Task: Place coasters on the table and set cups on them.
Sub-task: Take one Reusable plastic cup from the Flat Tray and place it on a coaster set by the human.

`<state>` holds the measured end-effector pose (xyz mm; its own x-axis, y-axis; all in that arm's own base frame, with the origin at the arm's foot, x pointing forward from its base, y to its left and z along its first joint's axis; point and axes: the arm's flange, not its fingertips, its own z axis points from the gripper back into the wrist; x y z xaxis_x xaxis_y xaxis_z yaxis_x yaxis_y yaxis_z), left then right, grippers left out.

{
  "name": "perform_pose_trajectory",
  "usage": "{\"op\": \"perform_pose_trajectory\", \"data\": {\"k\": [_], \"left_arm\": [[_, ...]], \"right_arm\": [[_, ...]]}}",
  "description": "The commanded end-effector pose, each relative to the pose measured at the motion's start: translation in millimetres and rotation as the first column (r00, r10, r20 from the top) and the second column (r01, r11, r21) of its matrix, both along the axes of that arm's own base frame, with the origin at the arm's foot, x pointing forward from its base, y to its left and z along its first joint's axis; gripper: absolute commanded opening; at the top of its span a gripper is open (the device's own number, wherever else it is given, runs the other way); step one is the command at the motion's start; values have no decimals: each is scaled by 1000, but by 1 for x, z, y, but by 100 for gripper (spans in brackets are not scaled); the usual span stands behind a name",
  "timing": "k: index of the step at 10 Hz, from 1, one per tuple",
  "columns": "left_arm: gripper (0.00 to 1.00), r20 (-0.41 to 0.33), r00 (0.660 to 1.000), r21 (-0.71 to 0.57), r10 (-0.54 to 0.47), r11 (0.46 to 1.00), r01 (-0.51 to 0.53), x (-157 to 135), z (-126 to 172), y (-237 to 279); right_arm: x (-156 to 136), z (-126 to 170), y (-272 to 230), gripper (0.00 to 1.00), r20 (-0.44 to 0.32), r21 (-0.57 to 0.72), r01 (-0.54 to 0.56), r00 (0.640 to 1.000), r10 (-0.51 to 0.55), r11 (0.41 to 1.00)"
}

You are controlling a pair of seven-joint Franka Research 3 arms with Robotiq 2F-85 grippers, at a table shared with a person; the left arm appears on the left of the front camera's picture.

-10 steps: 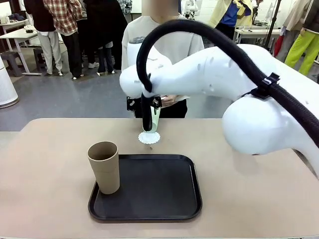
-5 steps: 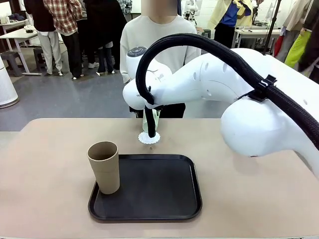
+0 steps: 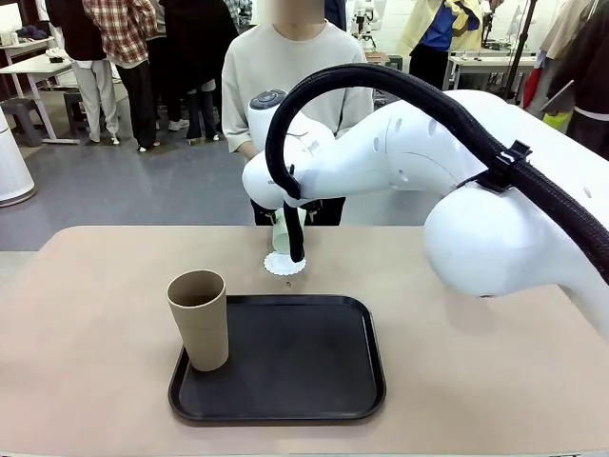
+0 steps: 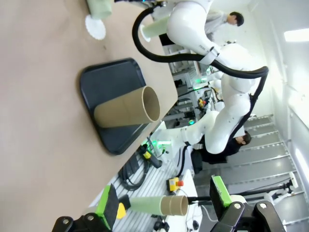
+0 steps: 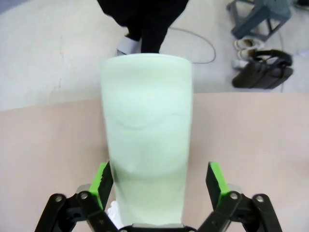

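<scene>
A pale mint cup (image 5: 147, 121) lies on its side by a lacy white coaster (image 3: 284, 266) at the far middle of the table (image 3: 95, 314), just in front of the person (image 3: 285, 76) at the far side. Your right gripper (image 5: 158, 180) straddles the cup's lower wall with its jaws spread wide, gripping nothing. One green pad (image 5: 102, 181) sits just beside the cup and the other stands clear. Your left gripper (image 4: 163, 200) is wide and empty too, well apart from the cups. Nearer you, the tan-brown cup (image 3: 200, 319) stands at the left end of the black tray (image 3: 285, 407), not yet on a coaster.

The hazard, judged from here, is the grasp. The mint cup is tall and narrow-footed. If you come in off-line, the close pad could clip its wall, rolling it or dragging the light coaster askew. The black cable (image 3: 290, 228) hanging beside the cup could brush it as well.
</scene>
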<state>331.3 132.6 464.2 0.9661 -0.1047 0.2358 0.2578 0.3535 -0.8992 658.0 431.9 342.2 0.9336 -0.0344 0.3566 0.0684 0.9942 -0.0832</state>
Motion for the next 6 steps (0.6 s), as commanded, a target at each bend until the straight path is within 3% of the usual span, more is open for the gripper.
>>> {"op": "perform_pose_trajectory", "data": {"k": [1, 4, 5, 6], "left_arm": [[100, 8, 1000, -12, -1, 1000, 1, -1, 2, 1], [100, 8, 1000, -12, -1, 1000, 1, -1, 2, 1], [100, 8, 1000, -12, -1, 1000, 1, -1, 2, 1], [100, 8, 1000, -12, -1, 1000, 1, -1, 2, 1]], "right_arm": [[12, -10, 4, 100, -8, 14, 46, 999, -46, 999], [23, -22, -1, 100, -86, 88, 13, 996, -6, 996], [25, -22, -5, 90, -111, 114, -3, 994, 16, 993], [25, -23, -8, 42, -129, 111, -8, 991, 22, 994]]}}
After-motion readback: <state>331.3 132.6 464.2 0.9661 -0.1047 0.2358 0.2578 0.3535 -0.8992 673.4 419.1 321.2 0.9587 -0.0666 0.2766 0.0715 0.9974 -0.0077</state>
